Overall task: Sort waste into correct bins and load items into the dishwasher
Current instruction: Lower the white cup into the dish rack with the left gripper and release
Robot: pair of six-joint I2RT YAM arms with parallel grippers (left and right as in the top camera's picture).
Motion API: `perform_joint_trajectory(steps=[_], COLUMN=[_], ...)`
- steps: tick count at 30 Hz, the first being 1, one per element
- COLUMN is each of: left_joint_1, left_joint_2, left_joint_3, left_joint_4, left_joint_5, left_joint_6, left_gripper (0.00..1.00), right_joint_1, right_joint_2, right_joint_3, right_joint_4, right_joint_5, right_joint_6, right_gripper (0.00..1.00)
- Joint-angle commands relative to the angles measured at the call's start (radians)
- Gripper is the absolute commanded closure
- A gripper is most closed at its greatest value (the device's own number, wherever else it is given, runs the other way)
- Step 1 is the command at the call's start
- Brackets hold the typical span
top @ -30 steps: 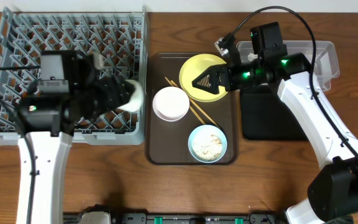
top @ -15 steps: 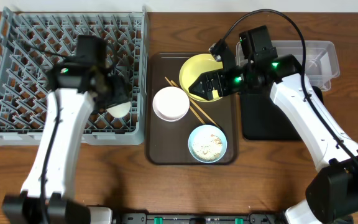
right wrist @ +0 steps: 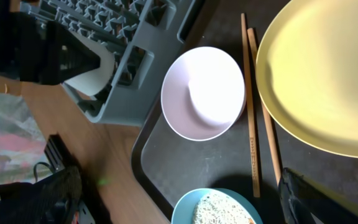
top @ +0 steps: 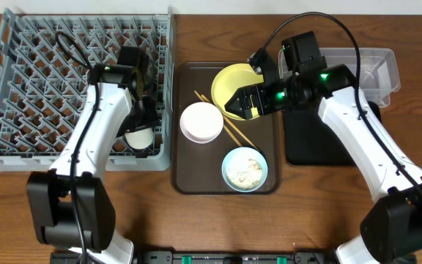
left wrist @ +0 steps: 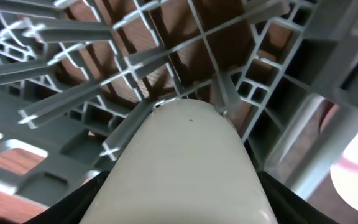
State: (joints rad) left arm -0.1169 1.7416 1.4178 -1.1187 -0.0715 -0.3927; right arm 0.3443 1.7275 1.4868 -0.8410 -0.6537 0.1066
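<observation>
white cup is clamped in the left end effector, low among the pegs at the 4 o'clock corner of the grey dish rack. the right end effector hangs spread wide over the 7 o'clock part of the yellow plate; chopsticks and white bowl lie toward its 8 o'clock on the brown tray.

the wooden table holds a grey dish rack at left, a brown tray in the middle, a black tray and clear tub at right.
</observation>
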Motion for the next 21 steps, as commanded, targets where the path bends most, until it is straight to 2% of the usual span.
perform_joint_trajectory(steps=[1, 6, 9, 15, 21], left_joint_1=[-0.001, 0.0, 0.0, 0.0, -0.001], left_joint_2=[0.006, 0.006, 0.005, -0.028, -0.175], left_joint_3=[-0.005, -0.005, -0.004, 0.034, 0.097], left_joint_4=[0.005, -0.032, -0.053, -0.079, -0.105], left_joint_5=[0.032, 0.038, 0.038, 0.038, 0.098], left_joint_6=[-0.012, -0.012, -0.008, -0.005, -0.005], left_gripper=[0.35, 0.2, 0.14, 0.13, 0.13], right_joint_1=[0.008, 0.008, 0.008, 0.008, 0.01], right_joint_2=[0.009, 0.009, 0.009, 0.009, 0.009], right_joint_3=[0.001, 0.001, 0.001, 0.001, 0.001], right_joint_4=[-0.001, -0.001, -0.001, -0.007, -0.024], right_joint_5=[0.002, 0.002, 0.002, 0.002, 0.011], right_joint_6=[-0.019, -0.019, -0.019, -0.019, -0.026], right_gripper=[0.01, 0.01, 0.01, 0.01, 0.01])
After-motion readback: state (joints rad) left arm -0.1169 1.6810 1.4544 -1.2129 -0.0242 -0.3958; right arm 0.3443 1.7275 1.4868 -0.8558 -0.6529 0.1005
